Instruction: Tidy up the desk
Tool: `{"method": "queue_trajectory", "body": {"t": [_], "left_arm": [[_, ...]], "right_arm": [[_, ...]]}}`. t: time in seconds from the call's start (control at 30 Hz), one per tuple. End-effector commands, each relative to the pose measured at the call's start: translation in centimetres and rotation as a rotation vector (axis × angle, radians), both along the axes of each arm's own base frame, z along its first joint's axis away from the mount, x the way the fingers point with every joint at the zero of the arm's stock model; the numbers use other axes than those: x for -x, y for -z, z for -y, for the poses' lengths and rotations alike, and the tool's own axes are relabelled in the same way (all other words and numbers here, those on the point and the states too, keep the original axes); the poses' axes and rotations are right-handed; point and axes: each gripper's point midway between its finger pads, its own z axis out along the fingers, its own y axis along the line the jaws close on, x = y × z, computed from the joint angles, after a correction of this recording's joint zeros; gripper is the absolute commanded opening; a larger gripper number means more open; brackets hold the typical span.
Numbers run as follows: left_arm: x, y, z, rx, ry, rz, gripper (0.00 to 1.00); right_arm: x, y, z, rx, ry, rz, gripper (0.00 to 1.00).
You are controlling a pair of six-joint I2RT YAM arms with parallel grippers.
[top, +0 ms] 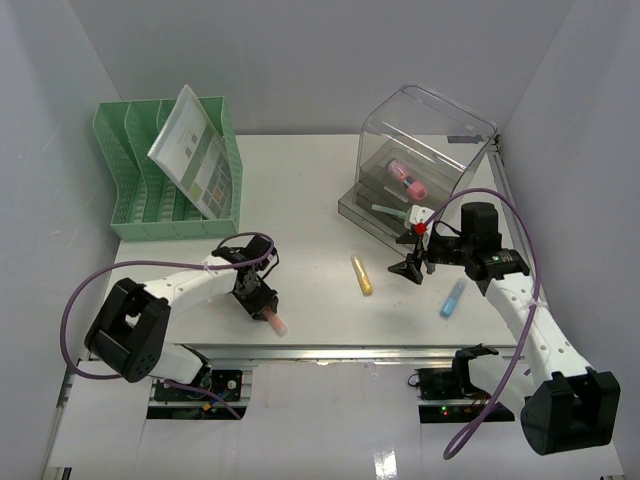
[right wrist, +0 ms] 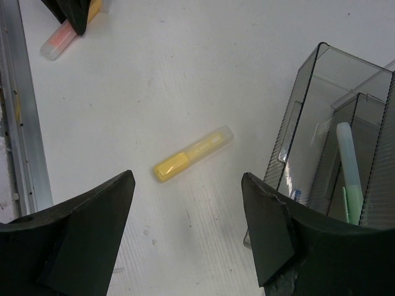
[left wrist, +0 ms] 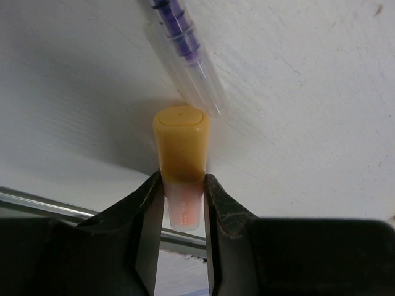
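Since the orange highlighter [left wrist: 180, 148] is pinched only by the fingertips [left wrist: 153, 196] of the left gripper [left wrist: 183, 185], it could be dropped on lifting; right gripper [right wrist: 186, 180] open, empty.

No legible text; print on sheet [top: 195, 150] and orange highlighter [left wrist: 181, 148] too blurred

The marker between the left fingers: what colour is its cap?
Orange. The marker shows best in the left wrist view.
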Motion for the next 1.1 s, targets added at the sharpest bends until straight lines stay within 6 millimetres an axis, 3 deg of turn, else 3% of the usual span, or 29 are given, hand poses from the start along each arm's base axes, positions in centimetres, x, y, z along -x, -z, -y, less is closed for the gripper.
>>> {"method": "queue_trajectory", "body": {"t": [0.0,0.13,0.27,0.47,0.6,0.7,0.77,1.0,1.07], "left_arm": [[-1.0,-2.3,1.1,0.007,0.049,0.065,0.27],[-2.1,-4.2,2.5,0.046,0.092,0.133,0.20],[-4.4,-7.7,5.6,0.162,0.208,0.254,0.13],[-10.7,-16.1,13.0,0.434,0.425,0.628,0.00],[-15.2,-19.3,16.9,0.524,0.425,0.741,0.00],[-18.8,-20.3,20.1,0.575,0.403,0.759,0.00],[-20.7,-21.9,21.7,0.619,0.384,0.801,0.00],[-25.7,-19.4,25.3,0.693,0.226,0.745,0.04],[-26.4,-19.0,26.1,0.714,0.215,0.734,0.19]], "right_arm": [[0.2,-0.5,-0.1,-0.024,-0.013,0.025,0.76],[0.1,-0.5,0.0,-0.024,-0.010,0.025,0.76],[0.2,-0.6,0.2,-0.026,-0.006,0.026,0.76],[-0.3,-0.8,1.3,-0.022,0.043,0.049,0.76],[-0.5,-0.9,2.2,-0.028,0.085,0.049,0.76],[-0.8,-0.9,3.1,-0.036,0.122,0.044,0.76],[-0.9,-1.0,3.5,-0.044,0.135,0.039,0.76],[-1.5,-0.7,4.6,-0.049,0.177,0.026,0.76],[-1.6,-0.7,4.7,-0.051,0.181,0.025,0.76]]}}
